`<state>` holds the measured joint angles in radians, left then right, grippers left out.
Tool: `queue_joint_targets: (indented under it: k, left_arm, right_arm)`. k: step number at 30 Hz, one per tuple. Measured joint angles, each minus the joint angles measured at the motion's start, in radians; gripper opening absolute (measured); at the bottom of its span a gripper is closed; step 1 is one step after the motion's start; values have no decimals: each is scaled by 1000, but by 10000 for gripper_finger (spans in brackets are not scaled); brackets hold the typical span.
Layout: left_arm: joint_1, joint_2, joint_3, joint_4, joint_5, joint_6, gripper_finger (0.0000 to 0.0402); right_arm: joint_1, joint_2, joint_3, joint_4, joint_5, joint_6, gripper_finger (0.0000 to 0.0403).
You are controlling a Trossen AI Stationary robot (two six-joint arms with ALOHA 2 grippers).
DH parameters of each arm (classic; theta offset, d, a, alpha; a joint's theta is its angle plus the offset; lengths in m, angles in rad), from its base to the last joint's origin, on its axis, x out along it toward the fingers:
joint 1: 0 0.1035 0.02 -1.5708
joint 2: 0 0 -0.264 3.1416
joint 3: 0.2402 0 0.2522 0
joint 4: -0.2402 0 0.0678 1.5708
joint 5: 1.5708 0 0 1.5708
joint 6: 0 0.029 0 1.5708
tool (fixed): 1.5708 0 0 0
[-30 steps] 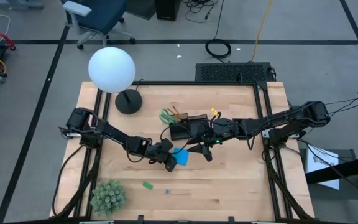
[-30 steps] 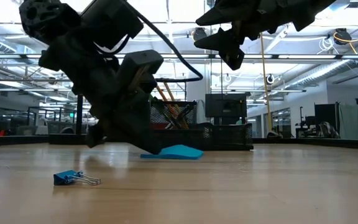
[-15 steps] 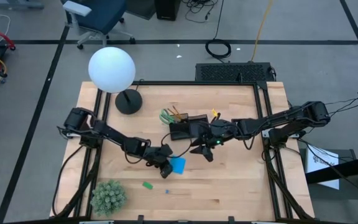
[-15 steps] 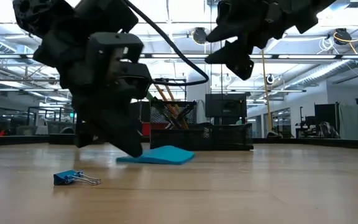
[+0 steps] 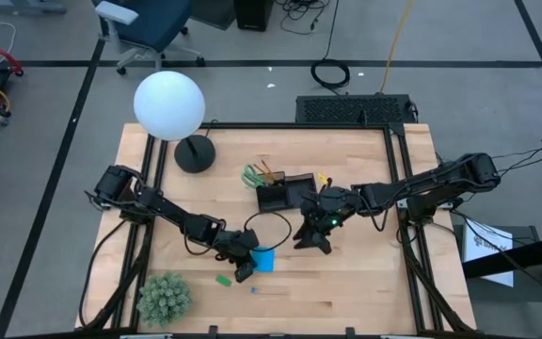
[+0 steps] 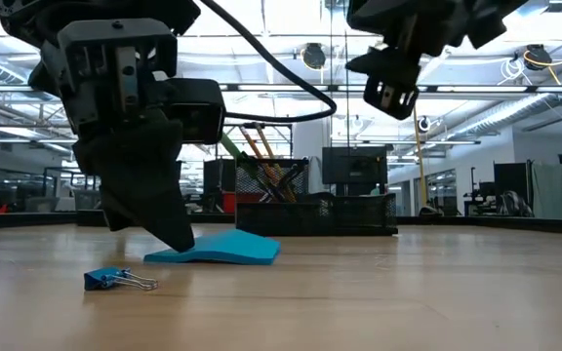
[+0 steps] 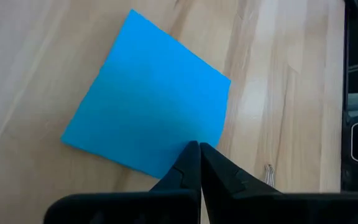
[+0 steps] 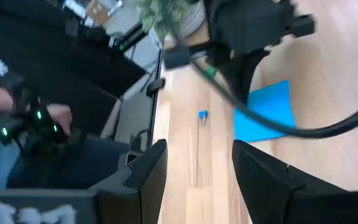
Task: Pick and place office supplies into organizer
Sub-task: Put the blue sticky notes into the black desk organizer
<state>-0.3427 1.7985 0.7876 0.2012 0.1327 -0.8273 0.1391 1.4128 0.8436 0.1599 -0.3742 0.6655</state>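
Observation:
The blue square note pad (image 5: 264, 259) lies flat on the table toward its near edge. My left gripper (image 5: 244, 267) is shut, with its tips down on the pad (image 7: 148, 99). My right gripper (image 5: 313, 240) hangs open above the table (image 6: 393, 83) between the pad and the black organizer (image 5: 285, 193). The organizer holds green-handled scissors (image 5: 252, 175) and orange pencils (image 5: 271, 170). A small green eraser (image 5: 222, 279) and a tiny blue binder clip (image 5: 253, 288) lie on the wood near the pad. My left gripper presses its shut fingertips (image 7: 197, 152) down on the note pad near one corner, by its edge (image 7: 219, 127), slanting down from above. Whether a sheet sits between the fingers cannot be told. The pad stays on the table (image 6: 218, 252).
A white globe lamp (image 5: 168, 105) on a round black base (image 5: 194, 153) stands at the far left. A fuzzy green plant ball (image 5: 163, 297) sits at the near left corner. A person's sleeve and hand (image 8: 17, 118) show beyond the table. Bare wood lies to the near right.
My left gripper has moved toward the table's near edge and a little left, staying shut. The note pad has slid along the table with it. My right gripper has shifted slightly toward the near edge, away from the organizer.

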Motion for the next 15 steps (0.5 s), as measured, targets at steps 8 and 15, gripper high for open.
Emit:
queue_joint_targets:
  k: [8, 15]
  left_arm:
    - [0, 0, 0, 38, 8, 61, 0]
    - [9, 0, 0, 78, 25, 72, 0]
  right_arm:
    - [56, 22, -32, -17, 115, -64, 171]
    - [18, 68, -138, 76, 134, -18, 171]
